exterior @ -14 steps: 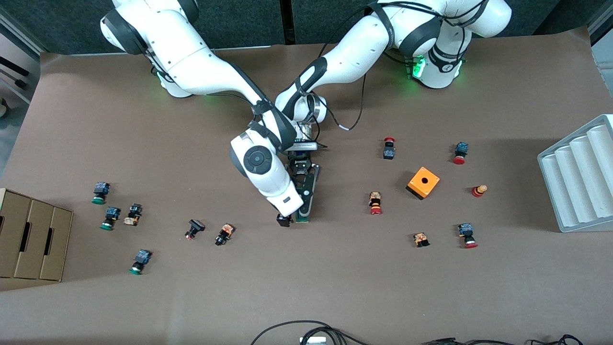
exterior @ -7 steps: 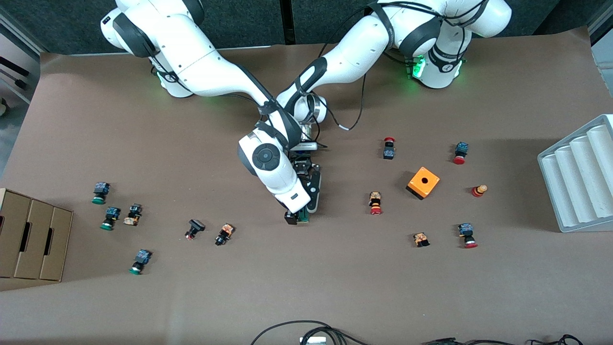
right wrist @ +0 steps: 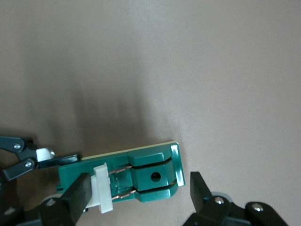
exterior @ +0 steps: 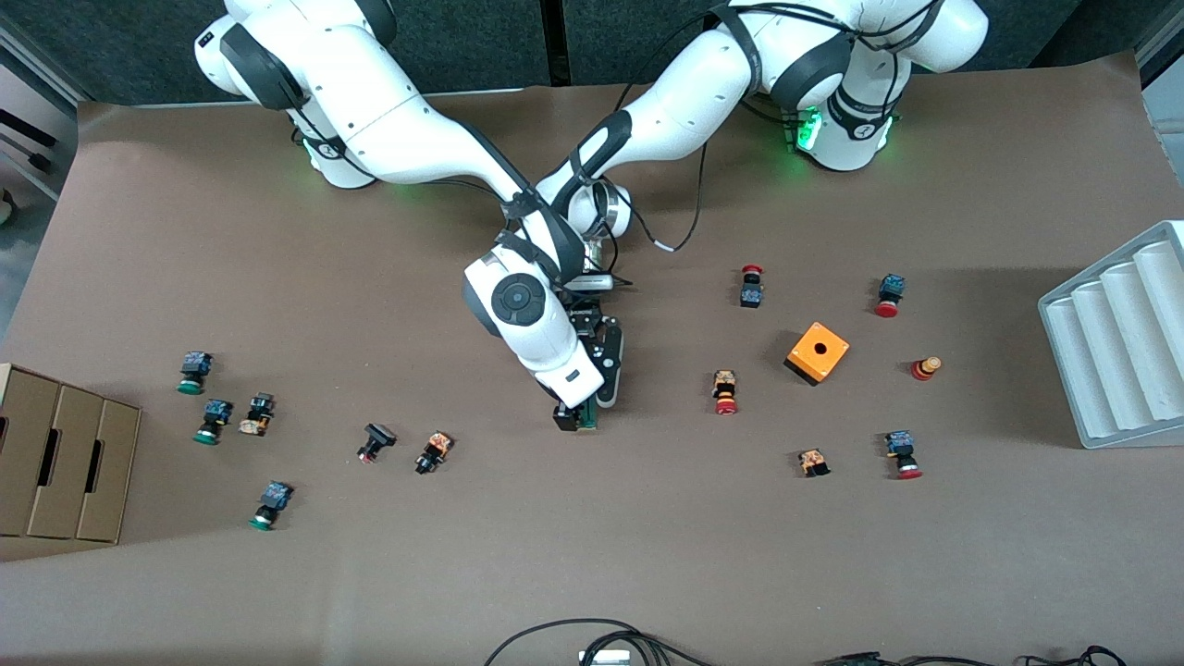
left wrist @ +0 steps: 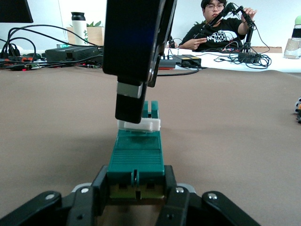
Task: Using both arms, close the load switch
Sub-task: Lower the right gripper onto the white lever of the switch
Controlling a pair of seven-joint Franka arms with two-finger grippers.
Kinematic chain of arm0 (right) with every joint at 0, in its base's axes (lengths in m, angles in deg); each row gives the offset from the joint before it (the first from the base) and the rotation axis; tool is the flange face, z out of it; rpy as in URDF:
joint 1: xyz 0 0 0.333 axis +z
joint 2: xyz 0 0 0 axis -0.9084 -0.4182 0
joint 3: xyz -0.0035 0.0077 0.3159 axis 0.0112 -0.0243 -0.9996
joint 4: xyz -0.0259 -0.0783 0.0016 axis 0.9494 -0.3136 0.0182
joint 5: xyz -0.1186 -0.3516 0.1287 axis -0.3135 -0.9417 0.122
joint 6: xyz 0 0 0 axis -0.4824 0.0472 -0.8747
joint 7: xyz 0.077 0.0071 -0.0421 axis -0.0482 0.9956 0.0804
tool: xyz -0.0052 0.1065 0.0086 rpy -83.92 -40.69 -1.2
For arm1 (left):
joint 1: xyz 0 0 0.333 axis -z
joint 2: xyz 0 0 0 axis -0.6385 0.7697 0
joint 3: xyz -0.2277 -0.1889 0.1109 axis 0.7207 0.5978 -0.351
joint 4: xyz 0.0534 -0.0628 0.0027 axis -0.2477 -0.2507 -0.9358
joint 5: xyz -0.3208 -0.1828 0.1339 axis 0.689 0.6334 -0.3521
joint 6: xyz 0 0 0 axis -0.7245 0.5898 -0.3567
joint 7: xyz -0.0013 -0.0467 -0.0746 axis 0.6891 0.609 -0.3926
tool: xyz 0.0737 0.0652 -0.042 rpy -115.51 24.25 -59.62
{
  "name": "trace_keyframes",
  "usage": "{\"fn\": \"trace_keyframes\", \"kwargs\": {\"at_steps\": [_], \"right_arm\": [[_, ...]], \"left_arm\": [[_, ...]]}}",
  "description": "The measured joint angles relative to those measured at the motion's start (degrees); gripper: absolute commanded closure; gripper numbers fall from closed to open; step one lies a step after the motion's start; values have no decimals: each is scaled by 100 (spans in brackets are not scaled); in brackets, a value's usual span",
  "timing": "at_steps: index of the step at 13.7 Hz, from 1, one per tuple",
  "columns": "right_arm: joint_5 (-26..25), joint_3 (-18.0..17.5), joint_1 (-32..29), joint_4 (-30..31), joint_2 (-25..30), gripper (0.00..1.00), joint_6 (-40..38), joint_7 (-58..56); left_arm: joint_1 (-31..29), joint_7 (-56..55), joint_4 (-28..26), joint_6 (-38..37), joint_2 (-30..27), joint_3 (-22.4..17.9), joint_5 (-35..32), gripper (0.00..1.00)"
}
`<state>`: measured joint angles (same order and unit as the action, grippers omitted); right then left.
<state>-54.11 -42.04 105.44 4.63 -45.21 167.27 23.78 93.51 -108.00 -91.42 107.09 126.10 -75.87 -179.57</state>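
Clamped jaws first: the left arm's black two-finger gripper (left wrist: 136, 200) was squeezing one end of the narrow dark-green rectangular load switch (left wrist: 136, 157), a finger (left wrist: 94, 197) pressed on each side of the block. That switch (exterior: 585, 418) lay flat around the middle of the brown paper-covered tabletop (exterior: 647, 555), well away from every edge. The right arm's black gripper (right wrist: 136, 195) was down over the switch's other end with its jaws spread wide, one finger (right wrist: 77, 193) touching the small white end piece (right wrist: 102, 188) and the other finger (right wrist: 202, 190) standing just clear of the green end (right wrist: 155, 174). An orange plastic box with a round hole (exterior: 817, 351) sat toward the left arm's end of the table, well apart from the switch.
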Motion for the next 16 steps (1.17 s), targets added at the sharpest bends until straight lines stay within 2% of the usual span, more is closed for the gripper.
{"fn": "trace_keyframes", "kwargs": {"at_steps": [16], "right_arm": [[0, 41, 20, 404, 309, 6, -122, 6]], "left_arm": [[1, 0, 0, -2, 1, 0, -1, 58]]}}
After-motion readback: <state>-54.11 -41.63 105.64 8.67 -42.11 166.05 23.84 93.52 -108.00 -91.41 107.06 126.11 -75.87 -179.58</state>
